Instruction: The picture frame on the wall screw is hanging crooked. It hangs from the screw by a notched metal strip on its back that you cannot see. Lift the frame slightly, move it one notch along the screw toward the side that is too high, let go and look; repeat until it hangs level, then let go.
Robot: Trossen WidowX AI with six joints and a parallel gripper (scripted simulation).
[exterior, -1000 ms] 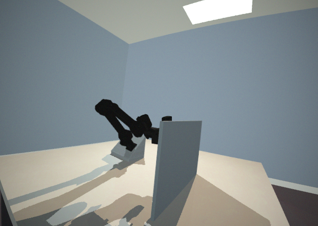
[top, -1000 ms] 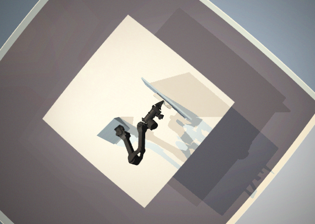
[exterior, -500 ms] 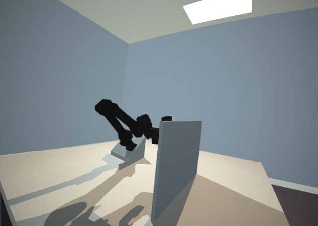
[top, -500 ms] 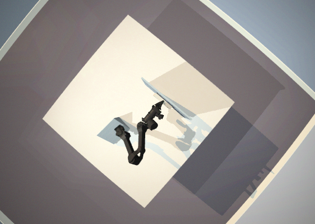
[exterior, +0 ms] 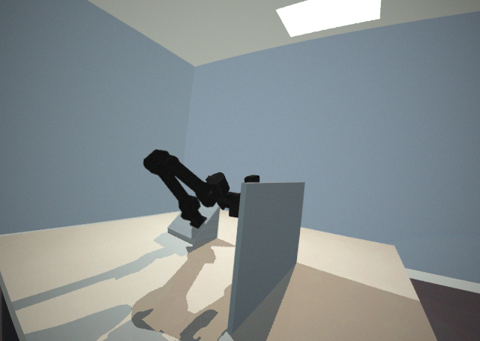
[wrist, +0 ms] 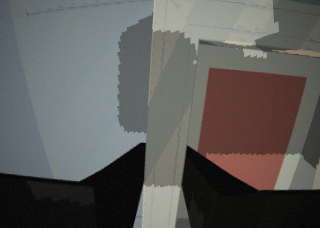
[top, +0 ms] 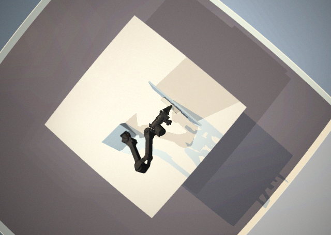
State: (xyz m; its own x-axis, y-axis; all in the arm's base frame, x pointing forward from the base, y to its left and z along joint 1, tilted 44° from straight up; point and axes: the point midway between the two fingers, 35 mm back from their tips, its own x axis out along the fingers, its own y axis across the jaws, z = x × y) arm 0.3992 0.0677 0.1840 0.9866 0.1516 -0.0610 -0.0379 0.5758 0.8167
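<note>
The picture frame (wrist: 167, 103) has a pale border and a red picture (wrist: 250, 113). It hangs against the grey-blue wall panel (wrist: 75, 88) (top: 186, 115) (exterior: 267, 244). In the wrist view my gripper (wrist: 163, 151) (top: 168, 109) is shut on the frame's left side bar, one dark finger on each side of it. The bar runs nearly upright in that view, leaning slightly. The screw and the notched strip are hidden behind the frame. In the exterior view the panel shows its back and hides the frame and the fingers.
The arm (exterior: 181, 178) (top: 147, 147) reaches from its wedge-shaped base (exterior: 201, 228) (top: 115, 140) on the cream table (top: 93, 93) to the upright panel. Blue room walls surround the table. Shadows lie across the table top.
</note>
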